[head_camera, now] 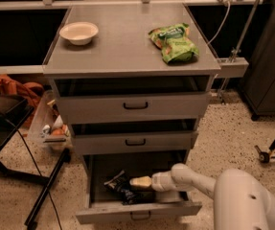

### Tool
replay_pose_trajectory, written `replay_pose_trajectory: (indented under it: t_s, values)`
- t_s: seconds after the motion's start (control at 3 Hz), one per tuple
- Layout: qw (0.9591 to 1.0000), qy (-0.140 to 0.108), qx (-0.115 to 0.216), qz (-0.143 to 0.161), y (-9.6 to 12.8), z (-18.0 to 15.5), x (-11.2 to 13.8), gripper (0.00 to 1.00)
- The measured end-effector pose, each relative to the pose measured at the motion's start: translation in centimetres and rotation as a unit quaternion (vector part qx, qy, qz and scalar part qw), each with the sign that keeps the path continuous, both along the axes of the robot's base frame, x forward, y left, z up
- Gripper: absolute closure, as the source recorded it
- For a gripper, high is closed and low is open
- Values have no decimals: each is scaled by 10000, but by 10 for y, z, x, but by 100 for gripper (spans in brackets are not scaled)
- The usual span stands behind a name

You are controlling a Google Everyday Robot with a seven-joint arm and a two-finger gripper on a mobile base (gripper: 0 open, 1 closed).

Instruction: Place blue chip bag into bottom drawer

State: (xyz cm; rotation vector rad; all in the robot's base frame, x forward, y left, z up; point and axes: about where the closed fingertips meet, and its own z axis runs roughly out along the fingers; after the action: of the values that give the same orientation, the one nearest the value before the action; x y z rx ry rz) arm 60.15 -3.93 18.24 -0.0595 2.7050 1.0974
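The bottom drawer (pixel 138 212) is pulled open at the foot of the grey cabinet. The blue chip bag (pixel 119 185), dark and crinkled with white print, lies inside it at the left middle. My gripper (pixel 140 182) reaches into the drawer from the right, low over its floor, with its cream tip against the bag's right side. My white arm (pixel 194 180) crosses the drawer's right front corner. The part of the bag under the gripper tip is hidden.
A green chip bag (pixel 175 43) and a white bowl (pixel 79 32) sit on the cabinet top (pixel 127 51). The two upper drawers (pixel 135 106) are nearly shut. A black stand (pixel 12 143) and a bin of clutter (pixel 53 128) stand at the left.
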Motion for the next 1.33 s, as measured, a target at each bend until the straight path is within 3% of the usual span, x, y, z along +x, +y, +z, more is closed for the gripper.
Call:
replay_pose_trajectory:
  t_s: [0.67, 1.0, 1.33]
  values:
    - [9990, -78, 80, -425, -86, 37, -5, 0]
    - [9992, -19, 138, -362, -128, 60, -8, 0]
    - [9993, -82, 60, -371, -199, 123, -29, 0]
